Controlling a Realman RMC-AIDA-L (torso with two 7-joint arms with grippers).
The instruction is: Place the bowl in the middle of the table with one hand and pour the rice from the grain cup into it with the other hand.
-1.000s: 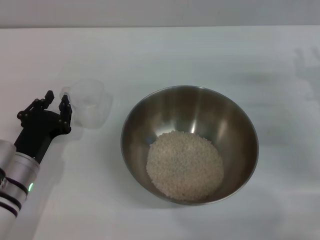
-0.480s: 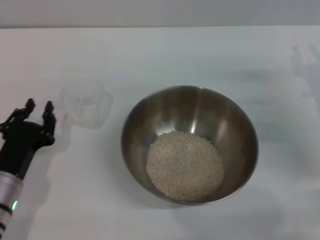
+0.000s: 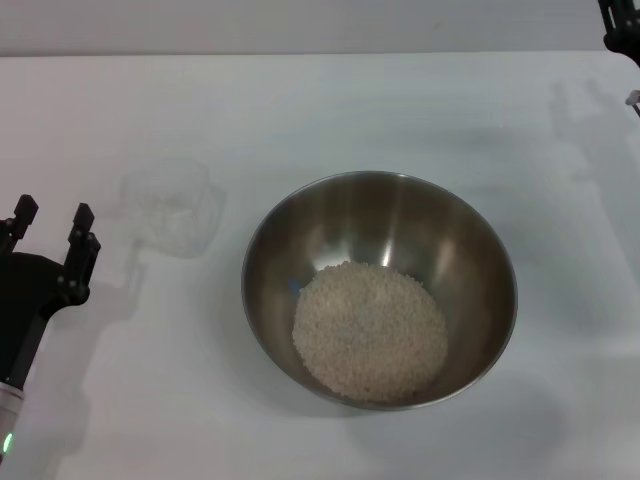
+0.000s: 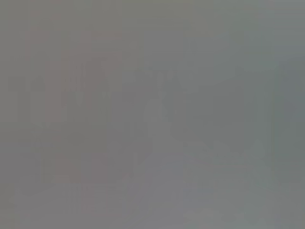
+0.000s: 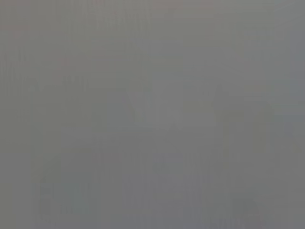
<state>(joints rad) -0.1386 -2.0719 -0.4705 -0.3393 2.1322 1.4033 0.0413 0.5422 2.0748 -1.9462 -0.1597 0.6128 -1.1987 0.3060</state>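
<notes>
One heap of rice sits in your bowl mid-counter, so the pour looks done. Your grain cup stands upright and apparently empty just left of it, clear of the rim. Left hand hovers nearby, fingers spread, holding nothing. Right hand barely shows at the far corner; I cannot tell its state.

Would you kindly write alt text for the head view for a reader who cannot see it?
A steel bowl holding a mound of rice sits mid-table. The clear grain cup stands to its left, apart from the open left gripper at the left edge. Part of the right gripper shows top right.
</notes>
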